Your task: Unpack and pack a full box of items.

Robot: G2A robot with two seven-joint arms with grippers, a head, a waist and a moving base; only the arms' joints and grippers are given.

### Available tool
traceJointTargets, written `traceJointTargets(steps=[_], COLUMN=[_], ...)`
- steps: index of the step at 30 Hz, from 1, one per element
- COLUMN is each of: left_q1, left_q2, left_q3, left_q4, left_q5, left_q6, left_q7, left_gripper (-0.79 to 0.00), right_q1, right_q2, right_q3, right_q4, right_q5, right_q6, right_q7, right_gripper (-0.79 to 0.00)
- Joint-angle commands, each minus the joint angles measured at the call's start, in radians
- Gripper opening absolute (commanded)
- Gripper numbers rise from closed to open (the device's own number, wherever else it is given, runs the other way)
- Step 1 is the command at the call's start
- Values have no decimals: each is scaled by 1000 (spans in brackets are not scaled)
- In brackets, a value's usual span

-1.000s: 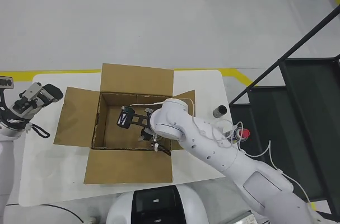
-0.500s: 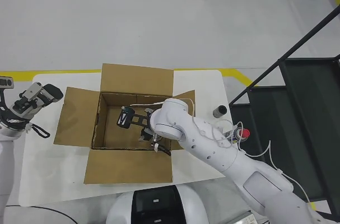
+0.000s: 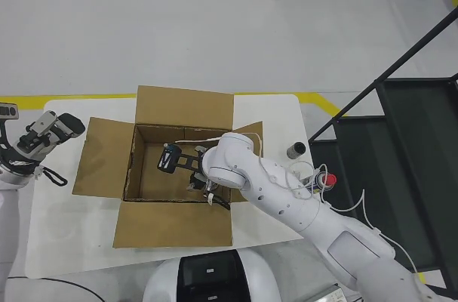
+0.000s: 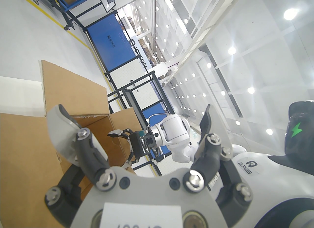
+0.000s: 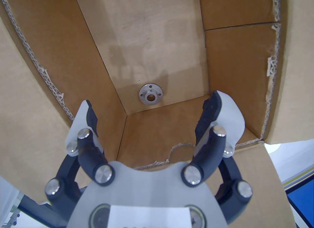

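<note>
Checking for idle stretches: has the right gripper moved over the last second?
No. In the top view, the right gripper sits at the same spot inside the cardboard box, no closer to any wall.

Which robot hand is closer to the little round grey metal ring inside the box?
Right. The right gripper is open down inside the brown cardboard box, near the small round grey metal ring on its floor. The left gripper is outside, beyond a side flap.

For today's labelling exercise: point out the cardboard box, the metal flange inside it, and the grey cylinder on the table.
cardboard box (image 3: 185,106), top view, on its rear flap.
metal flange (image 5: 144,93), right wrist view, on its flat face.
grey cylinder (image 3: 296,150), top view, on its side.
</note>
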Motion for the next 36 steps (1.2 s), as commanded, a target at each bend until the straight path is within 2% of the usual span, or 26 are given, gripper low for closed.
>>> traceJointTargets(steps=[1,22,28,36], left_q1=[0,0,0,0], left_q2=[0,0,0,0], left_q3=[0,0,0,0], left_q4=[0,0,0,0], left_q5=[0,0,0,0], left_q6=[0,0,0,0], left_q7=[0,0,0,0], left_gripper=[0,0,0,0], right_q1=[0,-1,-2,32], right_q2=[0,0,0,-21], right_q3=[0,0,-20,-69], right_q4=[0,3,74,214], right_q5=[0,-5,-44,-58], right_q6=[0,0,-39,-51], right_q7=[0,-5,-13,-25], right_gripper=[0,0,0,0])
